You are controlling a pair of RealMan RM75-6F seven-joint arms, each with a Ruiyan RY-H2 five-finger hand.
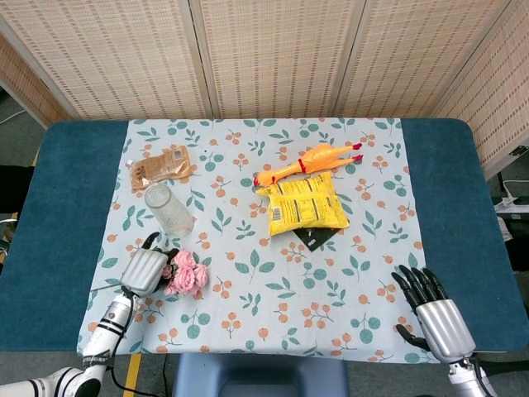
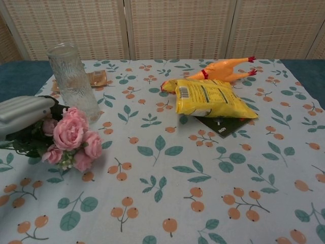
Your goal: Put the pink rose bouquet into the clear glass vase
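The pink rose bouquet [image 1: 187, 271] [image 2: 71, 138] is held at its green stems by my left hand [image 1: 143, 270] [image 2: 23, 116], near the table's front left, its blooms pointing right and lifted a little off the cloth. The clear glass vase [image 1: 169, 210] [image 2: 74, 84] stands upright just behind the bouquet, apart from it. My right hand [image 1: 433, 314] rests at the front right edge with its fingers spread and nothing in it; the chest view does not show it.
A yellow snack bag [image 1: 302, 203] [image 2: 208, 99] lies mid-table on a black card [image 2: 223, 125], with an orange rubber chicken [image 1: 306, 160] [image 2: 223, 69] behind it. A brown packet [image 1: 162, 166] lies behind the vase. The floral cloth [image 1: 273, 273] covers a blue table.
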